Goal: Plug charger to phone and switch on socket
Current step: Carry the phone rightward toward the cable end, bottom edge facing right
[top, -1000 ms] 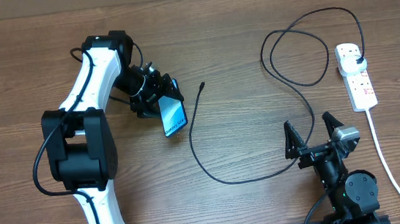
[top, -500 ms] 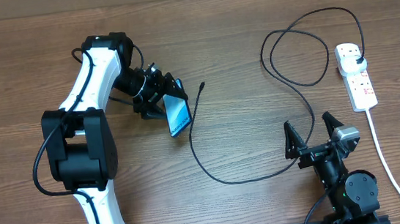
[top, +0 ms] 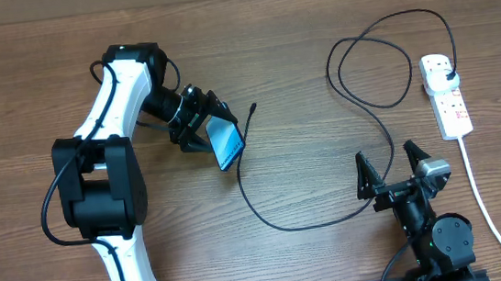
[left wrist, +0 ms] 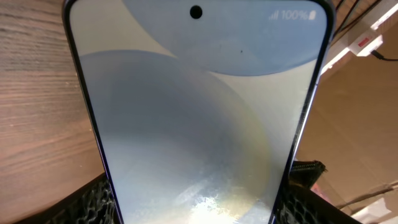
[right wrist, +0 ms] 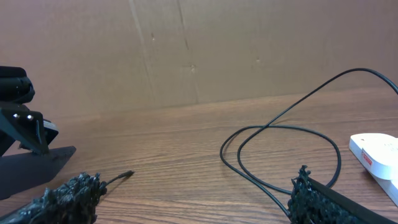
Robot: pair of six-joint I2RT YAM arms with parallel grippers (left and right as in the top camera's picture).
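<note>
My left gripper (top: pixel 205 131) is shut on the phone (top: pixel 226 143), a slim handset with a blue-cyan screen, held tilted just above the table. The phone's screen fills the left wrist view (left wrist: pixel 199 118), with my fingers on both its edges. The charger, a thin black cable (top: pixel 256 200), loops across the table; its connector tip (top: pixel 254 107) lies just right of the phone, and its black plug (top: pixel 448 76) sits in the white socket strip (top: pixel 446 96) at the right. My right gripper (top: pixel 392 167) is open and empty near the front edge. The connector tip also shows in the right wrist view (right wrist: pixel 126 175).
The socket's thick white cord (top: pixel 482 197) runs down the right side toward the front edge. Cable loops (top: pixel 372 64) lie between the two arms. A brown cardboard wall (right wrist: pixel 199 50) stands behind the table.
My left gripper has carried the phone to the right, closer to the connector tip, and turned it slightly. The right arm and the cable have not moved.
</note>
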